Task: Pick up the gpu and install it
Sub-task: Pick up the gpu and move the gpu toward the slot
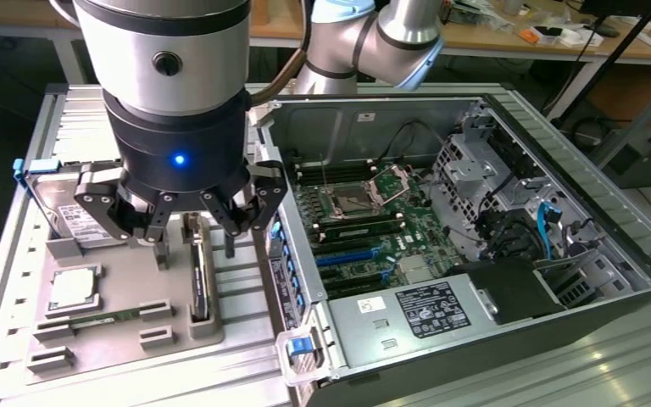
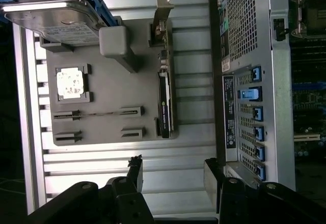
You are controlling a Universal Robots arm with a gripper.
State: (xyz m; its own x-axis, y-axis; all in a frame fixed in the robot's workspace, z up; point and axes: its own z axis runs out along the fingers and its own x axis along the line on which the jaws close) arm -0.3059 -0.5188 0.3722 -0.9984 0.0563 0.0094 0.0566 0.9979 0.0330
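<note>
Black multi-fingered gripper [image 1: 193, 246] under the silver-and-black arm, fingers spread wide, hanging right over the gpu [image 1: 201, 288], a slim dark card standing on edge in the flat grey holder tray [image 1: 133, 271]. Fingertips flank the card's upper end, and the card sits in its slot. Towards the exterior view's left on the tray: silver hard drive [image 1: 63, 208] in a blue frame, square silver processor chip [image 1: 71, 289], thin green memory stick [image 1: 105, 319]. On the exterior view's right, the open grey metal computer case [image 1: 597, 212], green motherboard [image 1: 371, 229] exposed.
</note>
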